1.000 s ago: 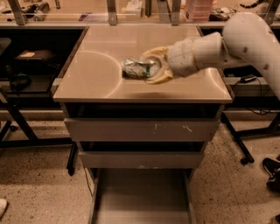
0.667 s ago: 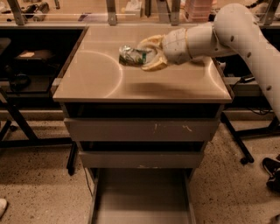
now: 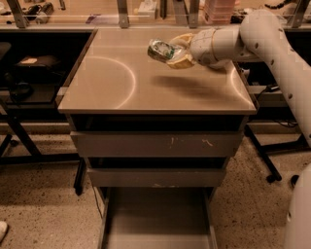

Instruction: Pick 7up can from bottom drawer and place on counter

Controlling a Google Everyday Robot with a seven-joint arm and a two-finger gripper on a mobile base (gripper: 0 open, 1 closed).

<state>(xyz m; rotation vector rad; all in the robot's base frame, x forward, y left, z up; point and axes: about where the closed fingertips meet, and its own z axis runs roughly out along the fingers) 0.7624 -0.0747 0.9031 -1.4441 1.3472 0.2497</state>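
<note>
The 7up can point(image 3: 160, 50), shiny silver and green, lies on its side in my gripper point(image 3: 176, 51), which is shut on it and holds it in the air above the back middle of the counter point(image 3: 121, 82). Its shadow falls on the beige top below. My white arm point(image 3: 262, 39) reaches in from the right. The bottom drawer point(image 3: 158, 219) is pulled out at the bottom of the view, and its grey floor shows nothing on it.
Two shut grey drawer fronts point(image 3: 155, 144) sit under the counter. Dark desks and frames point(image 3: 29, 73) stand to the left and right. Posts and clutter point(image 3: 121, 9) line the far edge behind the counter. Speckled floor point(image 3: 39, 204) lies around.
My gripper has carried the can toward the back of the counter, no higher above the top than one second ago.
</note>
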